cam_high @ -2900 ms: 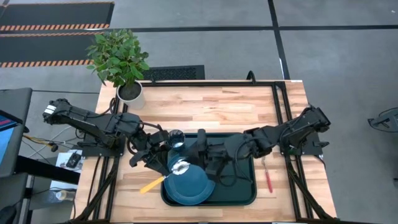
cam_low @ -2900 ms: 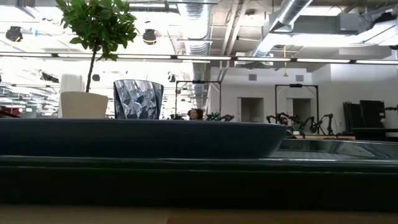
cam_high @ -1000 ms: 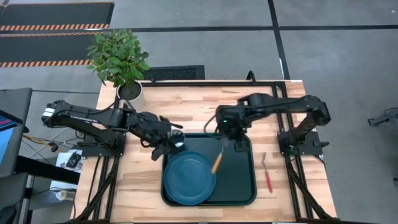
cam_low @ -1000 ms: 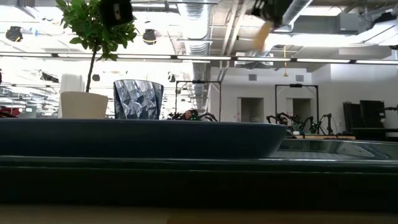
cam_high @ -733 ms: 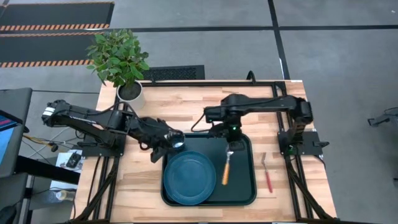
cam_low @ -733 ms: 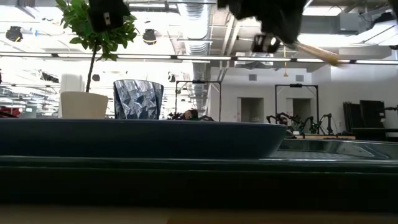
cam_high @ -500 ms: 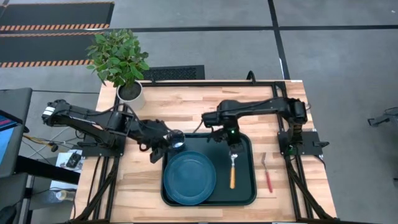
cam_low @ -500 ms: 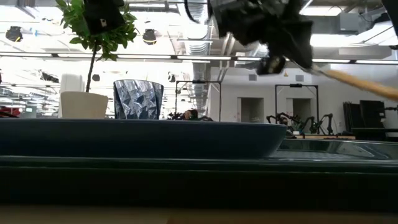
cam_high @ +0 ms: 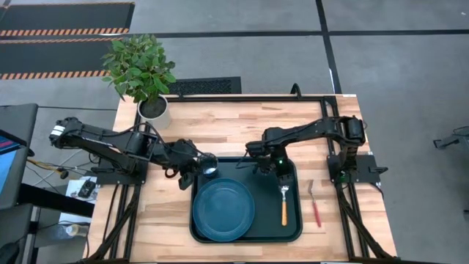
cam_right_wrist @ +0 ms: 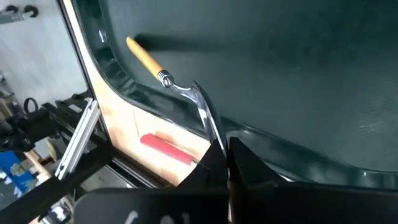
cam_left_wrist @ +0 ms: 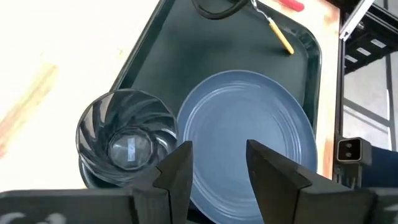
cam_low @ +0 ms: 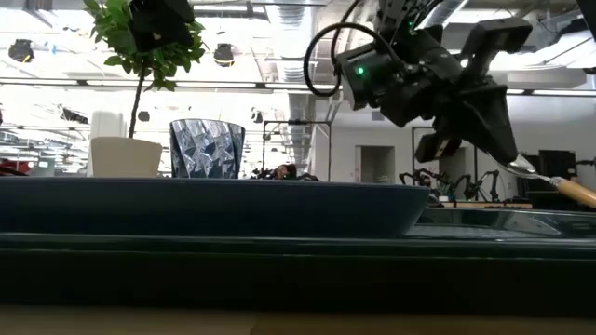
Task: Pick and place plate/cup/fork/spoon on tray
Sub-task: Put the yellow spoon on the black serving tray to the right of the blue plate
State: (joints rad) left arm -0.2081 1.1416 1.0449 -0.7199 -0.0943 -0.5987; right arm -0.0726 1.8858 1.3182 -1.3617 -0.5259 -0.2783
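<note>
The dark green tray holds the blue plate in its left half. The grey cup stands upright in the tray's far-left corner. My right gripper is low over the tray's right half, shut on the orange-handled spoon. The red-handled fork lies flat on the table to the right of the tray. My left gripper is open with nothing between its fingers. It hangs above the tray's left rim beside the cup. My right gripper pinches the spoon's metal bowl end between its two fingertips. The fingers slant down from the far side and lie along the spoon. The spoon tilts, and its orange handle slopes down toward the table's near edge. Whether the handle's end touches the tray floor, I cannot tell.
A white pot with a green plant stands at the table's far-left corner. Bare wood lies beyond the tray's far rim and left of the tray. Black frame rails run along the table's right side.
My right gripper has come down and gone toward the table's near edge and right, over the tray's right half, now shut on the spoon. The spoon has turned about: its handle, which pointed near-left by the plate, now points at the near edge.
</note>
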